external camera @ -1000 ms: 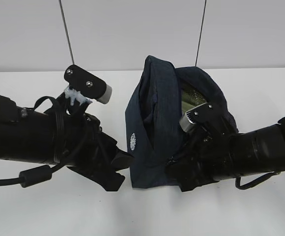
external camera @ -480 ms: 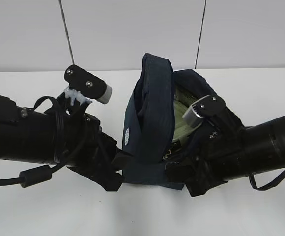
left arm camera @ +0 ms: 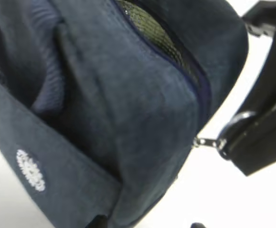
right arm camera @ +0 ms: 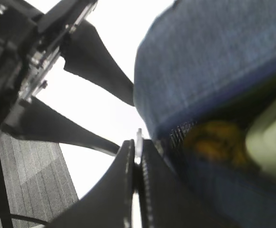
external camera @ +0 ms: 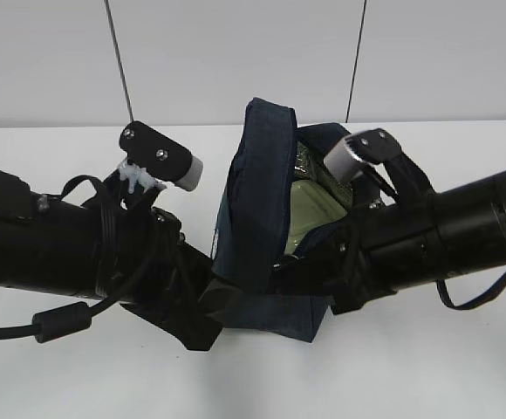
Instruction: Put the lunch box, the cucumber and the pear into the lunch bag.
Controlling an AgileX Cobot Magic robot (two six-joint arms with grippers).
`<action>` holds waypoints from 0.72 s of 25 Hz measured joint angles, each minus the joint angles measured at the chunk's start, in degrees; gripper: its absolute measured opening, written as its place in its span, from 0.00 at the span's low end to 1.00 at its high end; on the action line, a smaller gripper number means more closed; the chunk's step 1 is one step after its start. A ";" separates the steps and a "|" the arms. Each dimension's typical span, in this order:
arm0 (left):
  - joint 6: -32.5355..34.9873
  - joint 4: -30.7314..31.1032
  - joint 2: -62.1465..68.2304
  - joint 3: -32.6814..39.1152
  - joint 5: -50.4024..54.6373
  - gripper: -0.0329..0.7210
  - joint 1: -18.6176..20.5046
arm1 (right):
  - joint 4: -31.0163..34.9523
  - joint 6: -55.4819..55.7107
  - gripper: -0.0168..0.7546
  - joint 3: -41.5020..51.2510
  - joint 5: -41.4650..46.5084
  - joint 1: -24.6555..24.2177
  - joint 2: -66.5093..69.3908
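The navy lunch bag (external camera: 257, 201) stands between my arms, its top gaping. The lunch box (external camera: 312, 208) with its pale green lid lies inside; in the right wrist view it (right arm camera: 271, 137) sits beside the yellow pear (right arm camera: 213, 140). The cucumber is hidden. My right gripper (external camera: 288, 264) is shut on the metal zipper pull (right arm camera: 139, 137) at the bag's front edge. My left gripper (external camera: 216, 301) is open, its fingers spread around the bag's lower left corner. In the left wrist view the bag (left arm camera: 104, 104) fills the frame, and the zipper pull (left arm camera: 205, 141) shows in the right gripper.
The white table (external camera: 427, 367) runs out on all sides. Both black arms crowd the bag, the left arm (external camera: 70, 253) from the left and the right arm (external camera: 462, 236) from the right. A white wall (external camera: 235, 52) stands behind.
My right gripper has moved left and up along the bag with the zipper pull. The bag has leaned and shifted left, and more of the lunch box shows. The left arm has barely moved.
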 joint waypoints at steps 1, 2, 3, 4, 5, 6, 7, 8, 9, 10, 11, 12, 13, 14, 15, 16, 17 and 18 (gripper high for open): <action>0.00 0.00 0.00 0.00 0.01 0.48 0.00 | -0.71 1.03 0.03 -1.27 0.44 0.00 0.00; 0.00 0.00 0.00 0.00 0.01 0.48 0.00 | -1.70 2.11 0.03 -2.61 0.86 0.00 0.00; 0.00 0.00 0.00 0.00 -0.04 0.48 0.00 | -2.91 3.06 0.03 -3.72 1.16 0.00 0.00; 0.00 0.00 0.00 0.00 -0.34 0.48 0.00 | -4.14 4.26 0.03 -5.08 1.31 0.00 0.00; 0.00 0.00 0.00 0.00 -0.83 0.48 0.00 | -5.70 5.54 0.03 -6.40 1.44 0.00 0.00; 0.00 0.00 0.00 0.00 -1.32 0.48 0.00 | -6.91 6.76 0.03 -7.63 1.85 0.00 0.00; 0.00 0.00 0.00 0.00 -1.89 0.48 0.00 | -7.89 7.64 0.03 -8.61 2.14 0.00 -0.10; 0.00 0.00 0.00 0.00 -2.52 0.48 0.00 | -9.19 8.70 0.03 -9.47 2.12 0.00 -0.10; 0.00 0.00 0.00 0.00 -3.22 0.48 0.00 | -10.37 9.57 0.03 -10.06 2.21 0.00 -0.10; 0.00 0.00 0.00 0.00 -3.81 0.48 0.00 | -11.40 10.20 0.03 -10.46 2.34 0.00 -0.10; 0.00 0.00 0.00 0.00 -4.52 0.48 0.00 | -11.95 10.81 0.03 -10.86 2.43 0.00 -0.10; 0.00 0.00 0.00 0.00 -4.94 0.48 0.00 | -12.46 11.40 0.03 -10.97 2.57 0.00 -0.10; 0.00 0.00 0.00 0.00 -5.30 0.48 0.00 | -12.74 11.68 0.03 -11.05 2.57 0.00 -0.10; 0.00 0.00 0.00 0.00 -5.64 0.48 0.00 | -13.05 11.89 0.03 -11.10 2.71 0.00 -0.10; 0.00 0.00 0.00 0.00 -6.07 0.48 0.00 | -13.31 12.04 0.03 -11.19 2.95 0.00 -0.10; 0.00 0.00 0.00 0.00 -6.50 0.48 0.00 | -13.56 12.14 0.03 -11.23 2.95 0.00 -0.10; 0.00 0.00 0.00 0.00 -6.90 0.48 0.00 | -13.75 12.25 0.03 -11.33 3.06 0.00 -0.10; 0.00 0.00 0.00 0.00 -7.39 0.48 0.00 | -13.83 12.37 0.03 -11.46 3.17 0.00 -0.10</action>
